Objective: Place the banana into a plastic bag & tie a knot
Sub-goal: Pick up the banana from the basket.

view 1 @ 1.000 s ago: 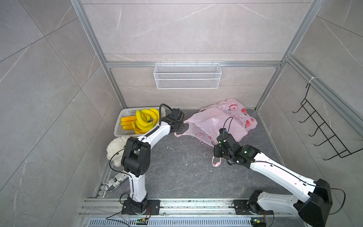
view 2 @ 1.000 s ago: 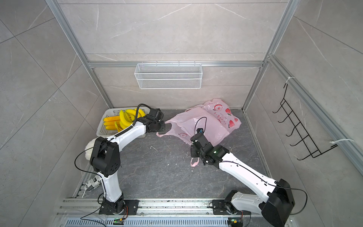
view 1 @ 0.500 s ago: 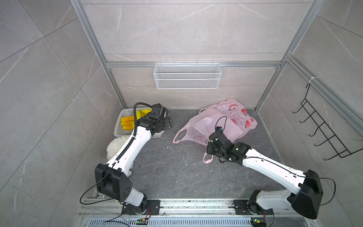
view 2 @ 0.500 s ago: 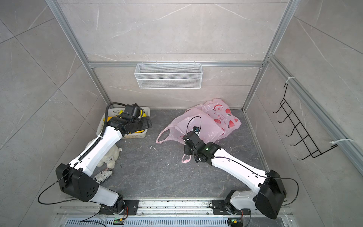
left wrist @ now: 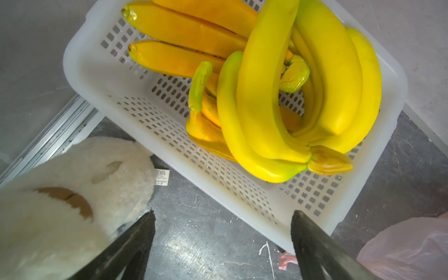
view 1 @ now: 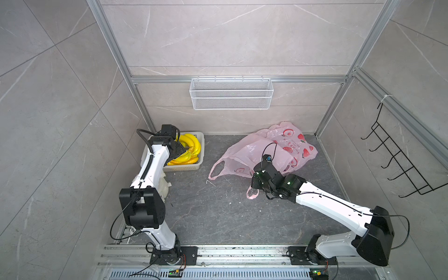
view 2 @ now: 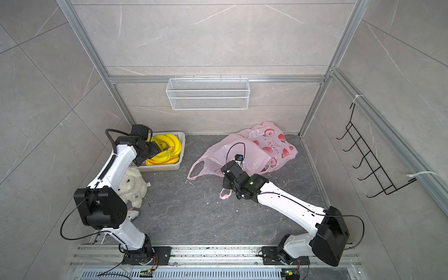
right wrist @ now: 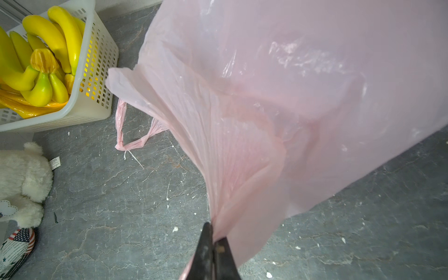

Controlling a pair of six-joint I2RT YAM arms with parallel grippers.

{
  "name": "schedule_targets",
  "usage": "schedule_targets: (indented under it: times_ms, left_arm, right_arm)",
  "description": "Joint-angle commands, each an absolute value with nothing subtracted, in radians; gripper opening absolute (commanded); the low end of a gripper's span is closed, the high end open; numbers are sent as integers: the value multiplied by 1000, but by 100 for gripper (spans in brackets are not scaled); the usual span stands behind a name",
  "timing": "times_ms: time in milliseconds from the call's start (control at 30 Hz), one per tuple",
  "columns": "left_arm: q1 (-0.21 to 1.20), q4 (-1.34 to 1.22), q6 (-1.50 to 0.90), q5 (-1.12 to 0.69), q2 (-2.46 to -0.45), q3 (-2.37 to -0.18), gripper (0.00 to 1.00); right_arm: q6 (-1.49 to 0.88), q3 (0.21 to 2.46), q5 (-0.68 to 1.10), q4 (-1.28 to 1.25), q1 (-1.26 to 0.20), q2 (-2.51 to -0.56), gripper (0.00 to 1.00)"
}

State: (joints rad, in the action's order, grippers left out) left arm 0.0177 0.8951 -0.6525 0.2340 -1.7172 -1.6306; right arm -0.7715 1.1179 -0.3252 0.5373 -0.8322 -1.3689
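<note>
Left arm (view 1: 155,164) stretches to the basket (left wrist: 135,80) at ten o'clock, left fingers (left wrist: 138,235) open over the bananas (left wrist: 261,97). Right fingers (right wrist: 206,252) pinch the bag (right wrist: 291,97). A second ago the left fingers were at the bag.

- Thin pink plastic bag (right wrist: 291,97): translucent film with a soft sheen, crinkled, and finely pleated where it is gathered.
- Bunch of yellow bananas (left wrist: 266,97): smooth, waxy skin with a slight gloss that looks like moulded plastic.
- White perforated plastic basket (left wrist: 84,72): smooth and matt.
- Cream plush toy (left wrist: 48,230): fluffy, long-piled cloth.
- Dark grey stone-look floor (right wrist: 109,206): matt and veined, flecked with white specks.
- White wire-mesh shelf (view 1: 231,99): painted metal mesh.
- Silver frame rail (view 1: 237,79): brushed metal.
- Grey marble-look wall tiles (view 1: 218,36): smooth with a satin finish.
</note>
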Motion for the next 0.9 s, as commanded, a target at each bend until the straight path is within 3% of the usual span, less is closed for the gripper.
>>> schedule_targets:
  times_ms: [0,467,867]
  left_arm:
    - [-1,902,-644,216,-1781,-1691,88]
    - [-34,917,-544,210,-2026,-1931,71]
    - [-34,954,-506,200,-2148,-2054,62]
  right_arm:
    - [-777,1102,-329,518,-837,-1371,0]
    - [-756,1061,-314,511,-837,-1360,0]
    - [-749,1075,-307,523,-839,-1359,0]
